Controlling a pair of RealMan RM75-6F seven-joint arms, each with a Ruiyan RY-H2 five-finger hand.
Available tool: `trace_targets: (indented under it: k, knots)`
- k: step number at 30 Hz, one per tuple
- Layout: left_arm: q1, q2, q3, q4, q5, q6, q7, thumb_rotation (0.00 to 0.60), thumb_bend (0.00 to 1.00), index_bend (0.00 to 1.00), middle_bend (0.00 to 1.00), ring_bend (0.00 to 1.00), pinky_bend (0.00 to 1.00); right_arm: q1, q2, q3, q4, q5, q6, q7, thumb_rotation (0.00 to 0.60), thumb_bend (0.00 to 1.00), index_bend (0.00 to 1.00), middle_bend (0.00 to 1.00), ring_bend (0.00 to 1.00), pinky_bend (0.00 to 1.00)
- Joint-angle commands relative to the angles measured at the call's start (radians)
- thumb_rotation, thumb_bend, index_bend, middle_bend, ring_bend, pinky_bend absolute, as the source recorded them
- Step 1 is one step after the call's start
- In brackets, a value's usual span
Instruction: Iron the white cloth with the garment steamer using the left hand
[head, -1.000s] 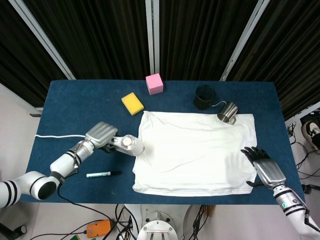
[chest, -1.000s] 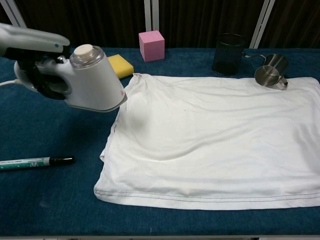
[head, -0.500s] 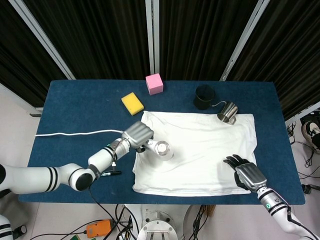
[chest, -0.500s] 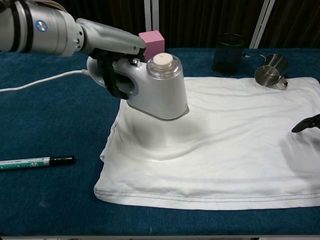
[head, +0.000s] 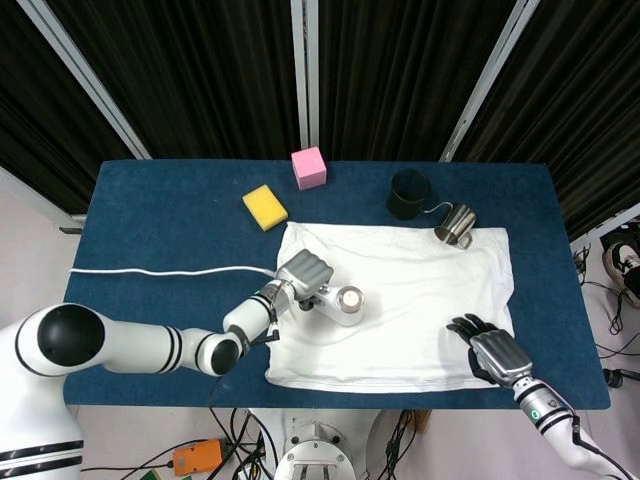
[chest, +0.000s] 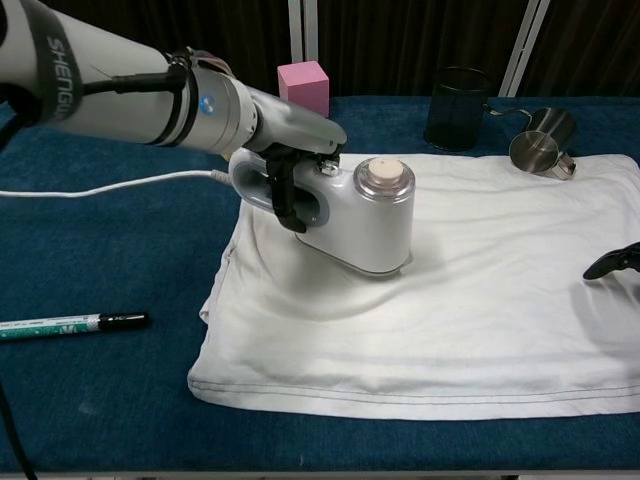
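Left robot hand (chest: 285, 150) grips the garment steamer (chest: 345, 215), down on the white cloth (chest: 480, 290), left of centre, long axis left-right, head rightward. Right robot hand (head: 492, 348) open over the cloth's right edge. Marker pen (chest: 70, 324) near-left on the table (chest: 90, 250).

The head view looks steeply down from above on the whole counter (head: 150, 200), taking in both its side edges. The chest view sits low at the near edge, closer, facing the curtain. Both share the white cloth (head: 420, 310) and the pink block (chest: 303, 87).
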Motion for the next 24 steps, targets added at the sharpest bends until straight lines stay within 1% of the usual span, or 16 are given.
trace_targets:
  k: [1,6,12,20,22,24]
  knots:
    - [-0.038,-0.043,0.027,0.064,-0.075,-0.014,0.008,0.513,0.73,0.83,0.91,0.76,0.58,-0.001,-0.002,-0.003,0.004,0.001,0.001,0.003,0.6,1.0,0.21,0.18,0.13,0.28]
    - [-0.04,-0.067,0.046,0.148,-0.126,-0.058,-0.028,0.514,0.73,0.83,0.91,0.76,0.58,-0.005,-0.007,-0.008,0.01,0.002,0.008,0.006,0.6,1.0,0.21,0.18,0.13,0.28]
    - [-0.005,-0.046,0.077,0.193,-0.138,-0.053,-0.075,0.51,0.73,0.83,0.91,0.76,0.58,-0.006,-0.013,-0.011,0.02,0.007,0.007,0.014,0.6,1.0,0.21,0.18,0.13,0.28]
    - [0.065,0.046,0.101,0.176,-0.144,-0.018,-0.145,0.506,0.72,0.83,0.91,0.76,0.58,-0.005,-0.023,-0.01,0.03,0.006,0.015,0.01,0.6,1.0,0.22,0.18,0.13,0.28]
    - [0.079,0.069,0.099,0.15,-0.124,-0.004,-0.155,0.498,0.72,0.83,0.91,0.76,0.58,-0.006,-0.024,-0.01,0.03,0.004,0.019,0.012,0.6,1.0,0.22,0.18,0.13,0.28]
    - [0.096,0.095,0.086,0.101,-0.079,0.019,-0.174,0.488,0.72,0.83,0.91,0.76,0.58,-0.006,-0.024,-0.01,0.031,0.004,0.022,0.014,0.6,1.0,0.22,0.18,0.13,0.28]
